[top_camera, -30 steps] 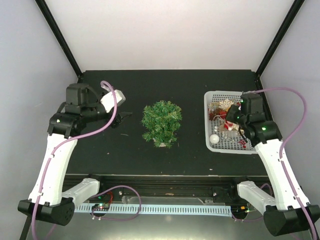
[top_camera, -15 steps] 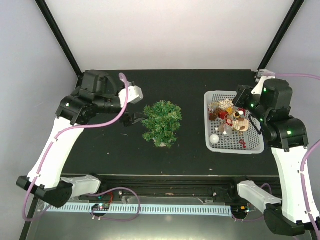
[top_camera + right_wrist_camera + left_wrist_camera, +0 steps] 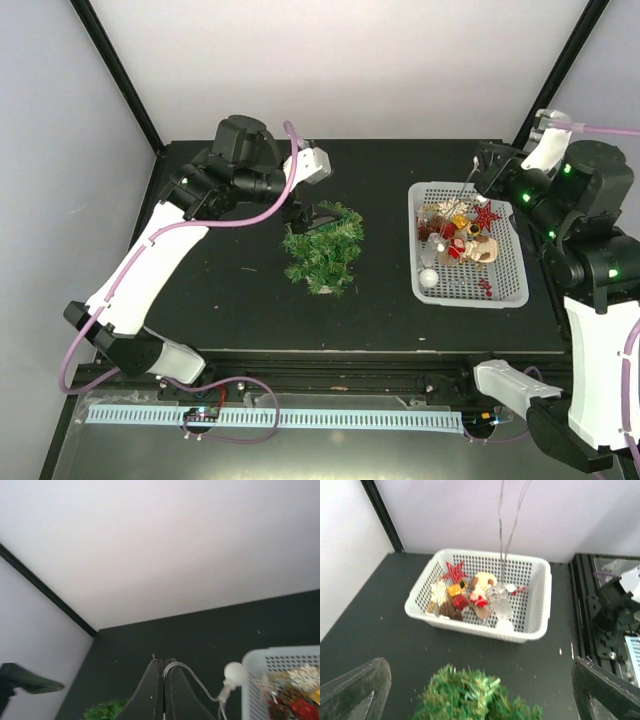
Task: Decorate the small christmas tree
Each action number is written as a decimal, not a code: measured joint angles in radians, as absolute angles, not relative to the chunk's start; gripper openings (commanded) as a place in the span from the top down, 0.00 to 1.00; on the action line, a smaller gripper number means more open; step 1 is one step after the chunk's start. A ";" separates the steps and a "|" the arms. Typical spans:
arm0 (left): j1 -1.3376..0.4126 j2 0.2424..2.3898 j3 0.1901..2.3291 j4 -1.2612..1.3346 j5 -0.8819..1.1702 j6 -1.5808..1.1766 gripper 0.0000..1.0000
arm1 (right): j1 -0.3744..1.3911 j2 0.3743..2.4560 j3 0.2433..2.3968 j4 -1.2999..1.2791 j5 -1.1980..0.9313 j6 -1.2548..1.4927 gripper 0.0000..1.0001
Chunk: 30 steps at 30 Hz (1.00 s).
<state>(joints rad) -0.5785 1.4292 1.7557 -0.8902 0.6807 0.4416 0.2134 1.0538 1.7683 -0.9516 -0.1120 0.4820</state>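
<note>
Top external view: where do we find the left fingers (image 3: 310,213)?

We see them at the far side of the small christmas tree (image 3: 322,245), which stands upright near the middle of the desk (image 3: 220,300), a little toward its left edge. On the left wrist camera the two fingers are spread wide, one at each lower corner. They hold nothing, and the tree's green top shows low between them. We cannot tell whether they brush the needles.

And the right fingers (image 3: 163,685)?

They are pressed together with a clear cord (image 3: 199,679) pinched between them. The cord loops out to a white bulb (image 3: 234,673) just beside the rim of the basket (image 3: 280,655). On the left wrist camera we see thin strands running straight up out of that basket. It sits by the desk's right edge, with a red star (image 3: 487,214) among its ornaments (image 3: 455,245).

What differs from a second ago?

Back then the left fingers hung just to the left of the tree and less widely spread; they have moved to its far side. The right fingers were down inside the basket and are now raised above its far rim. The tree has not moved.
</note>
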 measured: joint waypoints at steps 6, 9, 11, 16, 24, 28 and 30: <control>-0.592 1.460 1.772 -0.735 0.719 0.361 0.06 | 0.215 1.079 1.879 -0.938 -0.250 0.503 0.99; -0.591 1.486 1.800 -0.669 0.764 0.324 0.07 | 0.223 1.079 1.883 -0.916 -0.324 0.508 0.99; -0.593 1.519 1.837 -0.628 0.808 0.297 0.08 | 0.226 1.077 1.877 -0.898 -0.377 0.509 0.99; -0.595 1.583 1.886 -0.571 0.902 0.249 0.13 | 0.237 1.057 1.813 -0.817 -0.545 0.527 0.99; -0.596 1.625 1.889 -0.559 1.090 0.216 0.13 | 0.281 1.034 1.743 -0.685 -0.758 0.572 0.99; -0.603 1.629 1.889 -0.545 1.159 0.205 0.11 | 0.289 1.000 1.674 -0.592 -0.817 0.619 0.99; -0.612 1.634 1.890 -0.540 1.188 0.203 0.10 | 0.291 0.986 1.639 -0.553 -0.837 0.642 0.99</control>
<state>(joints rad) -0.6121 1.6337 1.8896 -0.5396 1.1881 0.2028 0.2913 0.9855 1.6390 -0.5533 -0.8368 0.6422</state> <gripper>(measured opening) 0.884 0.018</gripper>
